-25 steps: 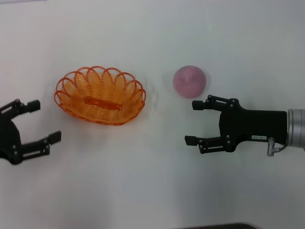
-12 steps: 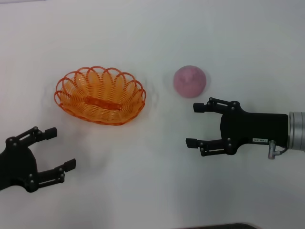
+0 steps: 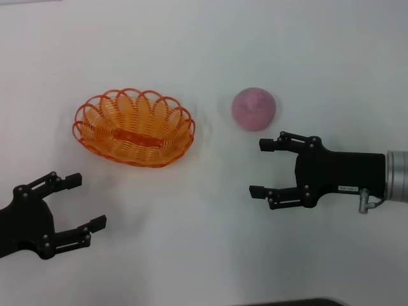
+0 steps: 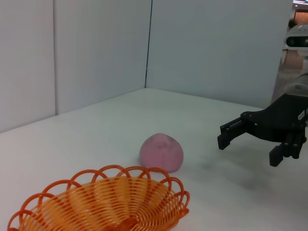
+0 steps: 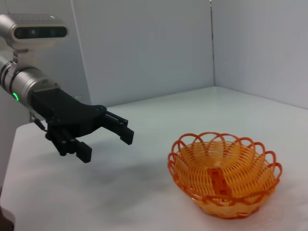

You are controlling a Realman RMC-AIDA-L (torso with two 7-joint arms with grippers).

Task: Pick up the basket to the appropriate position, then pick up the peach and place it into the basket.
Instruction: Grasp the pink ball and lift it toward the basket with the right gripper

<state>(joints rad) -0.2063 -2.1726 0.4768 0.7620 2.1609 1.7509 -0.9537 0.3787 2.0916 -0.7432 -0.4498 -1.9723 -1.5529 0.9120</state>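
On the white desk [image 3: 210,51] the orange basket [image 3: 134,127] sits empty, with the pink peach [image 3: 254,108] well apart to its right. My left end effector [image 3: 80,203] hovers open, nearer me than the basket. My right end effector [image 3: 260,167] is open too, just short of the peach.

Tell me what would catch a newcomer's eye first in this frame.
The orange basket stands out on the white table, empty, with the pink peach apart to its right. Two black grippers flank the near side, both open and holding nothing: the left gripper below the basket, the right gripper just below the peach.
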